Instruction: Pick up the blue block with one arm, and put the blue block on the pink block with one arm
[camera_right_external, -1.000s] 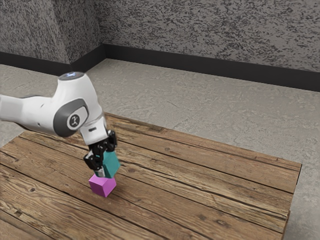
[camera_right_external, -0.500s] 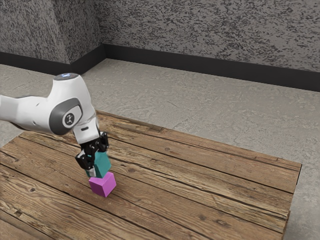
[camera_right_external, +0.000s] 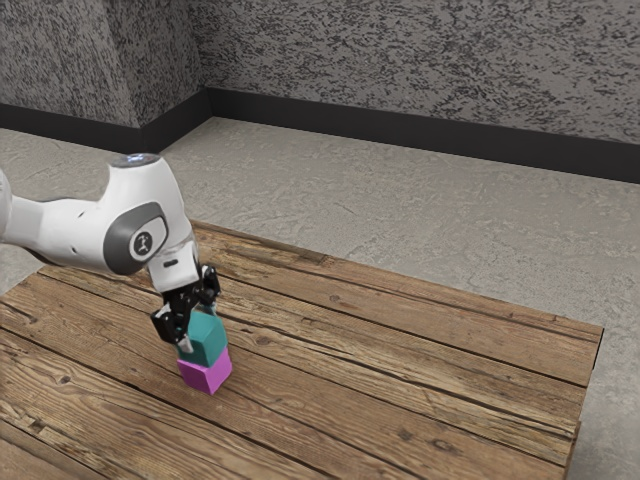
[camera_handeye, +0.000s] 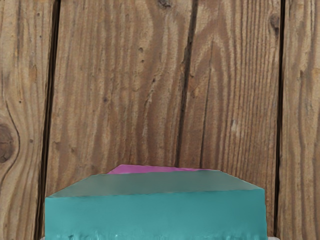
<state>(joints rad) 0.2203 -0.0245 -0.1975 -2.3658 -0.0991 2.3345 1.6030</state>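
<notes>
Clamping the blue block (camera_right_external: 207, 340) from two sides, gripper (camera_right_external: 186, 328) fingers closed against its upper part, lower left of the exterior frame. Sitting level on top of the pink block (camera_right_external: 204, 376), touching it, on the table (camera_right_external: 420, 390). Cube-shaped, so no long axis to tell; upright, faces square with the planks in the wrist view, thin pink strip beyond its far edge.

Rough, grainy wooden table (camera_right_external: 400, 340); smooth matt blue block (camera_right_external: 207, 335), pink block (camera_right_external: 205, 374) seemingly alike.
</notes>
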